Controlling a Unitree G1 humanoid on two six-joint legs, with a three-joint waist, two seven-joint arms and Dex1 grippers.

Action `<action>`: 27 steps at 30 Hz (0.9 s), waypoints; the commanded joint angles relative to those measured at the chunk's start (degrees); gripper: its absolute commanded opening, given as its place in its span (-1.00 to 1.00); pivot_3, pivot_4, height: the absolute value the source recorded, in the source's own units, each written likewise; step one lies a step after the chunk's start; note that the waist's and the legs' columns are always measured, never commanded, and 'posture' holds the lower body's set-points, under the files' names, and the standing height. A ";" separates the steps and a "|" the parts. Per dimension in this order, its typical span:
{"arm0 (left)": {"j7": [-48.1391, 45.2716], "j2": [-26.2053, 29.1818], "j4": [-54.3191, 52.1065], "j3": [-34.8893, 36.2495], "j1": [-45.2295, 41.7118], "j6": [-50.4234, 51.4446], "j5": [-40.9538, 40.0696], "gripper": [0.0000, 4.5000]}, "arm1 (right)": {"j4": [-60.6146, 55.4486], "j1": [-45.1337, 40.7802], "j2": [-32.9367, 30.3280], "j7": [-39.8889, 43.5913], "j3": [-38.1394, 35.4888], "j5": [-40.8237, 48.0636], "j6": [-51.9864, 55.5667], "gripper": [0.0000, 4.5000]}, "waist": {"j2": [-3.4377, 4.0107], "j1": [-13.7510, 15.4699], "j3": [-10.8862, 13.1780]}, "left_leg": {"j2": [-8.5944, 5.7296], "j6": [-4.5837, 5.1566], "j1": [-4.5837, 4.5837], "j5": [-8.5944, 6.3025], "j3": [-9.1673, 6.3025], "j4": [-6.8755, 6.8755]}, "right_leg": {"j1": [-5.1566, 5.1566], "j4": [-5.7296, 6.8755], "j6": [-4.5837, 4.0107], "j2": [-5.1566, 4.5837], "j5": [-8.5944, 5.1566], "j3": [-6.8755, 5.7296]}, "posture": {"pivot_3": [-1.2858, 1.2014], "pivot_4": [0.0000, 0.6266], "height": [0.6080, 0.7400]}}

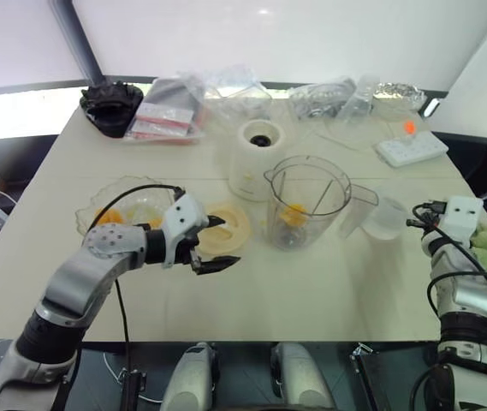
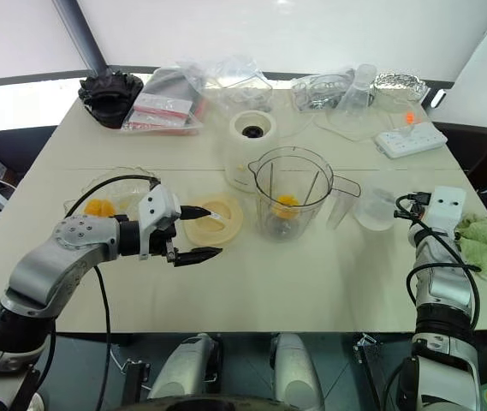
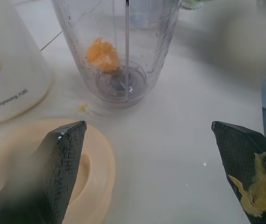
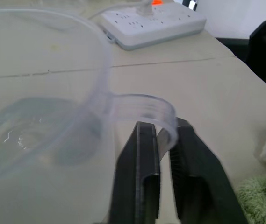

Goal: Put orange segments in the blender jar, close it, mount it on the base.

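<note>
Blender jar (image 1: 305, 200) stands upright near table (image 1: 329, 291) centre, open at the top, one orange segment (image 3: 103, 55) resting at the bottom by the blade. The base (image 1: 257, 159) sits just behind it, touching or nearly so; socket up. Flat cream lid (image 1: 228, 226) lies on the table just to the jar's left. More orange segments (image 2: 99, 207) remain in the shallow clear dish (image 1: 97, 205) further left. Left gripper (image 1: 210, 244): fingers spread wide, empty, with a smear of pulp on one pad (image 3: 259, 191); it hovers over the near edge of the lid, pointing toward the jar. Right gripper (image 4: 163, 149): fingers closed on the handle of a small clear cup (image 1: 386, 217), which stands to the right of the jar. Judgement: the left arm is the nearer to both lid and dish, the dish lying behind and to its left and the jar mouth up and to the right of its fingers.
</note>
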 commanded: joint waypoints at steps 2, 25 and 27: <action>0.14 0.28 -1.50 -0.06 -0.85 -1.23 0.33 1.00 | 0.00 0.97 -0.51 -1.00 -0.67 -0.57 0.51 -0.98 | -0.01 0.26 0.00 | 0.00 0.00 0.04 0.00 -0.04 0.00 | 0.08 0.00 0.00 0.00 -0.01 -0.02 | 0.03 -0.52 1.00; 0.54 -2.61 0.45 5.32 -2.13 1.03 -6.23 1.00 | -13.29 -0.75 7.26 -2.62 -6.56 11.51 3.08 -0.98 | 0.28 -0.11 0.17 | 0.05 0.00 0.02 0.00 -0.02 -0.08 | -0.01 -0.03 0.00 -0.01 -0.01 0.00 | 0.03 -0.52 1.00; 0.36 -3.32 1.09 7.17 -2.62 1.37 -8.23 1.00 | -13.89 -0.90 7.43 -2.63 -6.54 11.99 3.12 -0.98 | 0.29 -0.11 0.18 | 0.05 0.00 -0.01 0.00 -0.02 -0.09 | -0.05 -0.03 0.01 -0.01 -0.01 -0.01 | 0.03 -0.52 1.00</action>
